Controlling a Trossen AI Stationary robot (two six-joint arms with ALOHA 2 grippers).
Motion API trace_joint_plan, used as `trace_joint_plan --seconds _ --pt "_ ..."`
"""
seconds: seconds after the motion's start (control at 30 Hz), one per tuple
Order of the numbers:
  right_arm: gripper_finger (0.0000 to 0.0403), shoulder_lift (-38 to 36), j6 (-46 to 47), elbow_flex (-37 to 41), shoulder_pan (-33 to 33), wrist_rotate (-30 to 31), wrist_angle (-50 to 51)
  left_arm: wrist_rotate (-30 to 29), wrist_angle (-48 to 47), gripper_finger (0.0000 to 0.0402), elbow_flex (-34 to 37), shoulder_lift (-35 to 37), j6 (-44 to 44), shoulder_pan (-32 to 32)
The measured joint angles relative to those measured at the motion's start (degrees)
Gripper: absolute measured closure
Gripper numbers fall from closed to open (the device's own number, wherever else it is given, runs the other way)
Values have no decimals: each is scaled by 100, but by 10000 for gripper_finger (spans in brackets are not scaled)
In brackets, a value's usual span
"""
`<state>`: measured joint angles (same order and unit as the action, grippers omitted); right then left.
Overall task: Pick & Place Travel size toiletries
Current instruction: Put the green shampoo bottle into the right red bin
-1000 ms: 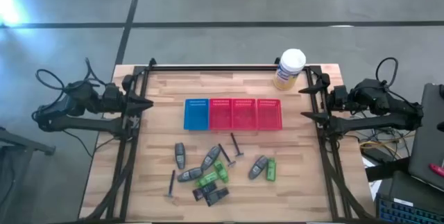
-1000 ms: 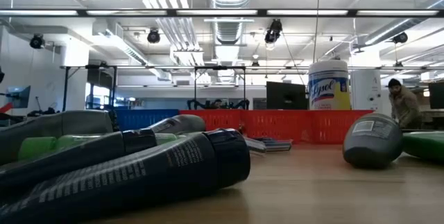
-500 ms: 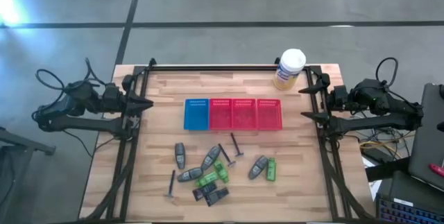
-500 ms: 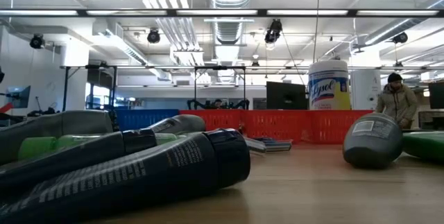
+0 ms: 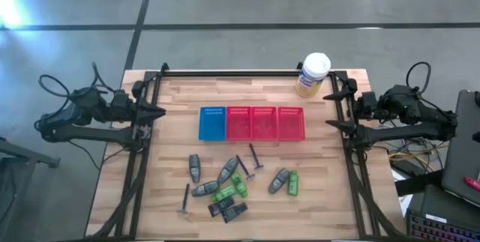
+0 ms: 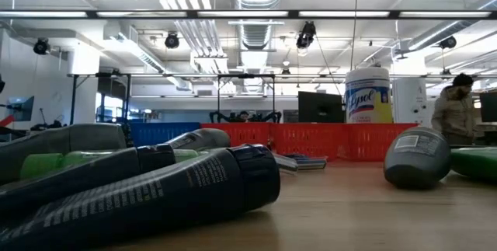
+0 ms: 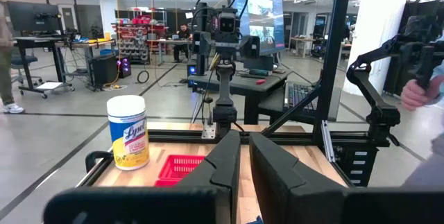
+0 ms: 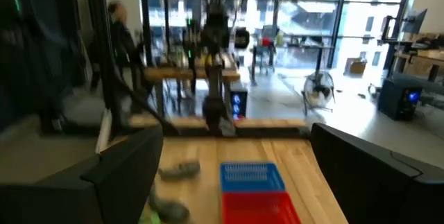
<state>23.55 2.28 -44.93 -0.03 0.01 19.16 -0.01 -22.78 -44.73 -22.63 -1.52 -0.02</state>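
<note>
Toiletries [image 5: 232,186] scattered loose on the wooden table [image 5: 172,159], toward six o'clock of the red and blue baskets, none of them held. Largest first: table framed by dark rails, an arm parked off each side edge. Left gripper [image 5: 154,112] at nine o'clock of the table, over the edge rail, fingers [image 7: 225,165] pressed nearly together and holding nothing. Right gripper [image 5: 330,112] at three o'clock, over the opposite rail, fingers [image 8: 132,165] spread wide and empty. Red basket [image 5: 265,123] in three sections at the table's middle, blue basket [image 5: 212,123] touching its nine o'clock end. White-lidded canister [image 5: 313,74] with a yellow label upright near the far edge, at about one o'clock of the red basket and well apart from it. Grey oval pieces next: one [image 5: 195,168] lying alone toward seven o'clock of the blue basket, another [image 5: 279,180] just beside a green bottle [image 5: 293,183] toward five o'clock of the red basket. More green bottles [image 5: 227,192] and dark packets [image 5: 234,211] heaped with grey pieces between those two. Thin dark razors last: one [image 5: 255,159] near the red basket's six o'clock side, one [image 5: 186,198] apart at the heap's nine o'clock side. Person [image 6: 456,111] standing in the room beyond the table.
</note>
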Motion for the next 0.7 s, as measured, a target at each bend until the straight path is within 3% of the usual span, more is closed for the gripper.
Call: trace_joint_plan --seconds 0.33,0.5,0.7 --pt "39 75 2022 -4 0 7 -213 2 -1 360 0 0 1 -1" --pt "39 232 1803 -2 0 994 -315 2 -1 360 0 -1 0 1" --pt "39 433 3294 2 -13 1390 -418 2 -1 360 0 -1 1 1"
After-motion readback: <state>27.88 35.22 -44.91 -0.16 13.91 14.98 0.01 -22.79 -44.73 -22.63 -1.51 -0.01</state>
